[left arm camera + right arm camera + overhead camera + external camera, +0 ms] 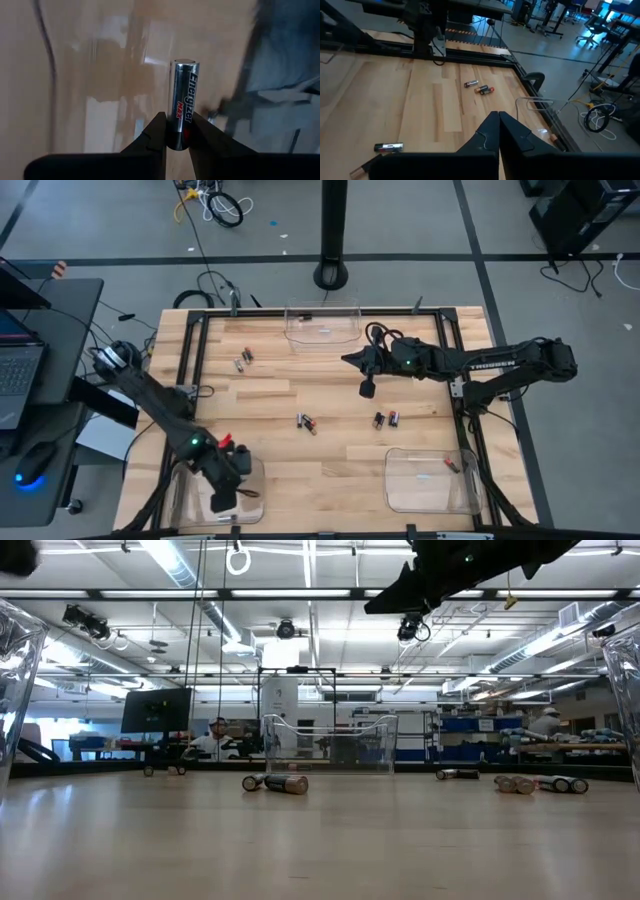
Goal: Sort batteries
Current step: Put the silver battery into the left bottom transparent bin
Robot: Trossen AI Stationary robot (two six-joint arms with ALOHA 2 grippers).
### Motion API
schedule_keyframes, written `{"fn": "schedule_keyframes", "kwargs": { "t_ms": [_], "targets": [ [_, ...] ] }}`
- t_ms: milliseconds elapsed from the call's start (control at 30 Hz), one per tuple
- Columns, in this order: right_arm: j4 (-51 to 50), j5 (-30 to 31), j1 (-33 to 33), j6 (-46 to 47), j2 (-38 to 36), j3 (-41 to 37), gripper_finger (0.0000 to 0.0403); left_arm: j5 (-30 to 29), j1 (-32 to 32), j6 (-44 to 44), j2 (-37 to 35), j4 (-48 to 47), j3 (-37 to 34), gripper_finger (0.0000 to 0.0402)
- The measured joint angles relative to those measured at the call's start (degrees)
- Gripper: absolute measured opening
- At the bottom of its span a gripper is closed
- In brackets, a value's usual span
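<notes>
Left wrist view shows the left tool (176,131) nipping 1 battery (184,102) by its lower end, probably above a clear bin (250,480). Rigid, slick and light, it grips best mid-barrel. Right tool (498,131), shut and empty, hovers above loose batteries (306,422).

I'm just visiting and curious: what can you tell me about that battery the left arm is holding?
The battery is a silvery-grey cylinder with a black band, printed "Energizer MAX". It stands out lengthwise from the left end effector, pinched near one end between both dark fingers, flat end outward. It hangs over the clear bin at the table's near-left corner.
</notes>
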Motion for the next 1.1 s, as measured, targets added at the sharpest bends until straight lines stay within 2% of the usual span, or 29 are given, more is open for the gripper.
{"fn": "schedule_keyframes", "kwargs": {
  "t_ms": [133,300,600,867,1100],
  "targets": [
    [0.0,-0.1,-1.0,-0.2,0.0,0.0,0.0014,0.2,-2.7,-6.4,0.0,5.0,-4.9,0.0058],
    [-0.1,-0.2,-2.2,-0.3,0.0,0.0,0.0016,0.4,-3.4,-7.7,0.0,1.6,-5.8,0.0058],
    [-0.5,-0.7,-2.4,0.3,0.0,0.0,0.0017,-0.6,-1.1,0.1,0.0,-8.4,-5.9,0.0058],
    [-1.8,-0.7,-2.3,1.4,0.0,0.0,0.001,1.3,3.1,8.7,0.0,-8.5,-5.9,0.0058],
    [-2.6,-0.7,-2.3,1.4,0.0,0.0,0.0018,3.7,3.3,8.7,0.0,-9.5,-5.8,0.0058]
  ]
}}
